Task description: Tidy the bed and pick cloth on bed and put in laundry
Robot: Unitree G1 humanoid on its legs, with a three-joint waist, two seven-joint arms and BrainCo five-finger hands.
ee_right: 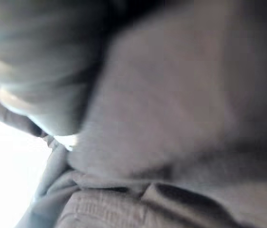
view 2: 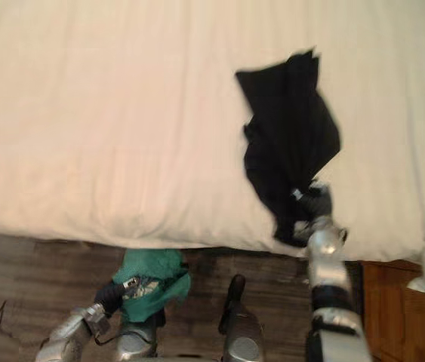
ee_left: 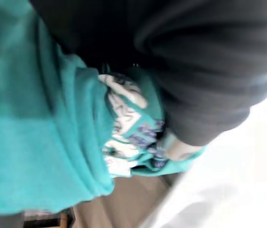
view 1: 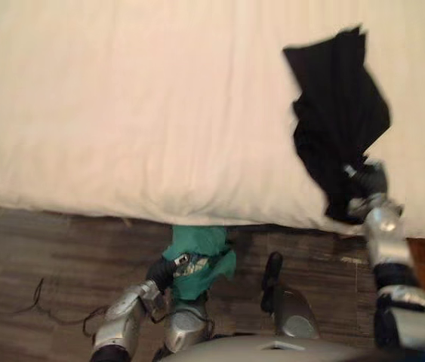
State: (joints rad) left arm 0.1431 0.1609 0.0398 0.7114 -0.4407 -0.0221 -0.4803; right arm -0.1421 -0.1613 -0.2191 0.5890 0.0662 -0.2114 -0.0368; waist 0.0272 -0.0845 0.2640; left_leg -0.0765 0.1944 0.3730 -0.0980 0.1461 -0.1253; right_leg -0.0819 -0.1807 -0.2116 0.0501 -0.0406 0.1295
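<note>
so where it's at: the wide cream-sheeted bed (view 1: 121,113) looks pretty smooth already, with just one crumpled black cloth (view 1: 340,113) on it over on the robot's right, near the front edge; the right hand (view 1: 368,181) is buried in the near end of that cloth, closing its fingers on it; the left hand (view 1: 162,273) is down low in front of the bed with a bunched teal-green cloth with a white patterned patch (view 1: 197,249) right against it, and I can't tell the grip there since the cloth covers it; my guess is roughly halfway, because neither cloth has reached the laundry

room-wise: the green one sits just below the mattress edge, over the dark wood-plank floor (view 1: 46,256), with loads of open floor to the left; on the right an orange-brown wooden piece of furniture (view 2: 393,302) stands close beside the right arm, so I'd say that side is tighter for swinging the black cloth off the bed
</note>
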